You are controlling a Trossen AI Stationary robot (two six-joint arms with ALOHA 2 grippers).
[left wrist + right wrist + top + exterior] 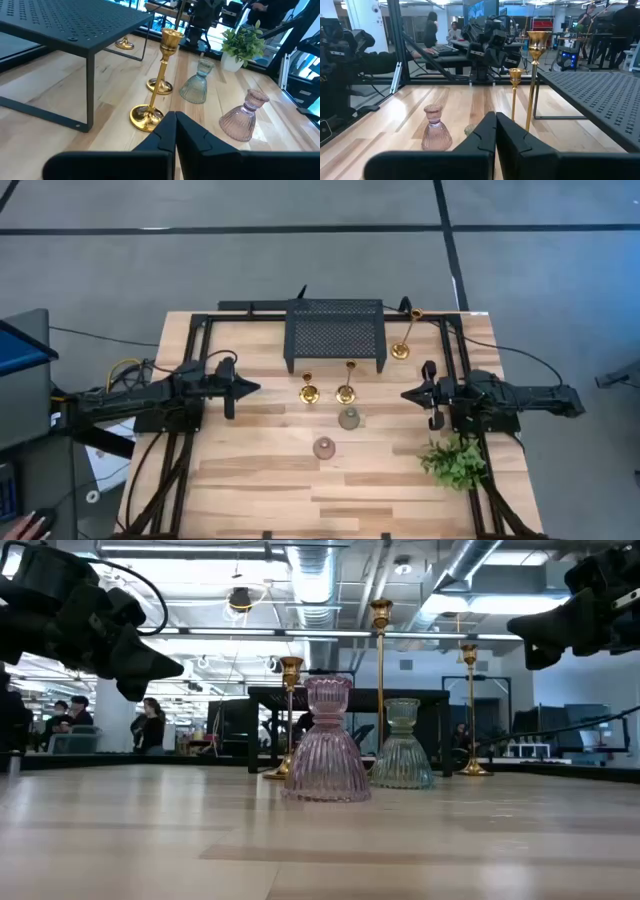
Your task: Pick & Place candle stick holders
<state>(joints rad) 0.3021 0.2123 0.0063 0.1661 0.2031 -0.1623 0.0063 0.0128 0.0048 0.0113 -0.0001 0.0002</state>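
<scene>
On my wooden worktop (250, 470) stand five candle holders. Two polished gold candlesticks (309, 392) (346, 393) sit side by side just in front of the black perforated rack (335, 330); a third gold candlestick (401, 348) stands beside the rack's right end. Nearer me are a squat ribbed grey-green glass holder (350, 418) and a ribbed pink glass holder (324, 447). My left pincer (243, 388) and right pincer (409, 394) hover on either side, both closed and empty.
</scene>
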